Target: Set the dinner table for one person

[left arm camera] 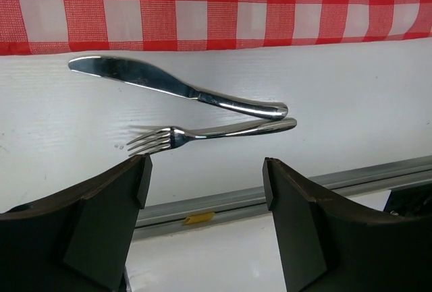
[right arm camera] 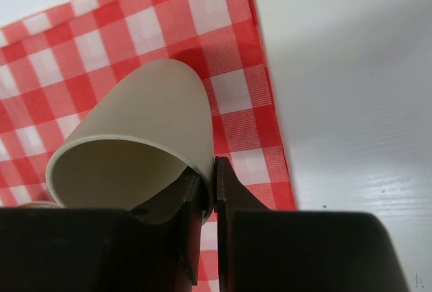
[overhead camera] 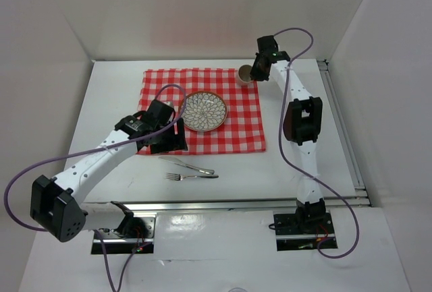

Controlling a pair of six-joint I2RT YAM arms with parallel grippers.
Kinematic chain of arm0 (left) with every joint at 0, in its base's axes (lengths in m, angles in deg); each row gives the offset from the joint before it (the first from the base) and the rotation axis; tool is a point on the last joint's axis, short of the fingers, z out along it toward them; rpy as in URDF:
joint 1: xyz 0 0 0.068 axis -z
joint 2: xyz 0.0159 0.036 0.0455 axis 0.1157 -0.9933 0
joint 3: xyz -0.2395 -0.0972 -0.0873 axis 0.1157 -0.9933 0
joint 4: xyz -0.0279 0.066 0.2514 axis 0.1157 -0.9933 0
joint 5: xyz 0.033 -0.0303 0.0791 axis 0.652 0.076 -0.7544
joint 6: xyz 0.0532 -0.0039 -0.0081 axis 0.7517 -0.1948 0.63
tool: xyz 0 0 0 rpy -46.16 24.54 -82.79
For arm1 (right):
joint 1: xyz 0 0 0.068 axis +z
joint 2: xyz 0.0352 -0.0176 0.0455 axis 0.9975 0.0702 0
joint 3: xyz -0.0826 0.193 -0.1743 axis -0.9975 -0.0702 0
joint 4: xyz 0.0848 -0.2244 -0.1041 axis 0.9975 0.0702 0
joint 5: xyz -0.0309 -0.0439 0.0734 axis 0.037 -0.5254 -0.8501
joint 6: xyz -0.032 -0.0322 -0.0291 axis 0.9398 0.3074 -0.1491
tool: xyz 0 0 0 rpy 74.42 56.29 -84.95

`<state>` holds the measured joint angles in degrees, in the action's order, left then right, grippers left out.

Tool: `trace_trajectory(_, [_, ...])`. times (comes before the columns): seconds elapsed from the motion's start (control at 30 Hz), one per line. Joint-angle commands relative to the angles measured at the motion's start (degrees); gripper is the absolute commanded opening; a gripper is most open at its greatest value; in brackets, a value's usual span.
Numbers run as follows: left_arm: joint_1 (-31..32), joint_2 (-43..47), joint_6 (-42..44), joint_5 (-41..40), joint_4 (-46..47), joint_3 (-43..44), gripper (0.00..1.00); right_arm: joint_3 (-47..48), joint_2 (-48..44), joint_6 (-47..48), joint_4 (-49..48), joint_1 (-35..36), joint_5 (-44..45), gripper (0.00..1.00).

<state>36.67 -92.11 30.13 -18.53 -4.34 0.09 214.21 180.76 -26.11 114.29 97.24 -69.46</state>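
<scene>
A red-and-white checked cloth (overhead camera: 243, 130) (left arm camera: 223, 9) (right arm camera: 229, 90) lies on the white dinner table (overhead camera: 115, 103). On the cloth rests a patterned plate (overhead camera: 204, 111). A knife (overhead camera: 185, 164) (left arm camera: 169, 84) and a fork (overhead camera: 192, 177) (left arm camera: 202, 132) lie on the bare table just in front of the cloth, handle ends touching. My left gripper (overhead camera: 169, 140) (left arm camera: 206, 170) hovers open above them, holding nothing. At the cloth's far right corner my right gripper (overhead camera: 251, 75) (right arm camera: 209, 170) is shut on the wall of a beige cup (overhead camera: 244, 73) (right arm camera: 148, 117), one finger inside the rim.
A grey rail (overhead camera: 236, 204) (left arm camera: 351, 177) runs along the near edge of the table, with a small yellow tag (left arm camera: 199, 218) in it. Another rail (overhead camera: 341, 130) runs down the right side. White walls close in the back and both sides.
</scene>
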Motion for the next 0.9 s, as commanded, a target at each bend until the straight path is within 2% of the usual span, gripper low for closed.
trace_trajectory(0.0, [0.65, 2.04, -2.25, -1.98, -0.62, 0.12, 0.84, 2.44, 1.80, 0.87, 0.44, -0.54, -0.67, 0.00])
trace_trajectory(0.23, [0.65, 2.04, -2.25, -3.73, -1.85, 0.64, 0.84, 3.58, 3.64, 0.87, -0.08, -0.54, 0.03, 0.02])
trace_trajectory(0.27, [0.65, 2.04, -2.25, -3.74, -1.85, 0.64, 0.84, 4.10, 3.65, 0.87, -0.08, -0.54, -0.66, 0.11])
trace_trajectory(0.37, [1.18, 2.04, -2.25, -3.74, -1.85, 0.64, 0.84, 4.64, 3.65, 1.39, -1.22, -0.54, -1.29, 0.23])
trace_trajectory(0.53, [1.18, 2.04, -2.78, -4.26, -1.85, 0.64, 0.84, 4.64, 3.65, 1.40, -2.45, -0.02, -2.34, 0.65])
trace_trajectory(0.6, [1.70, 2.04, -2.78, -4.26, -1.85, 0.64, 0.84, 4.64, 3.03, 1.92, -3.07, -0.02, -2.34, 0.75])
trace_trajectory(0.7, [1.71, 1.52, -2.78, -4.26, -2.38, 0.64, 0.84, 6.21, 3.03, 1.93, -3.78, 0.51, -2.87, 0.85])
trace_trajectory(0.87, [2.24, 1.52, -2.78, -4.88, -2.38, 1.17, 0.84, 7.45, 1.98, 1.93, -6.05, 0.51, -5.06, 0.85])
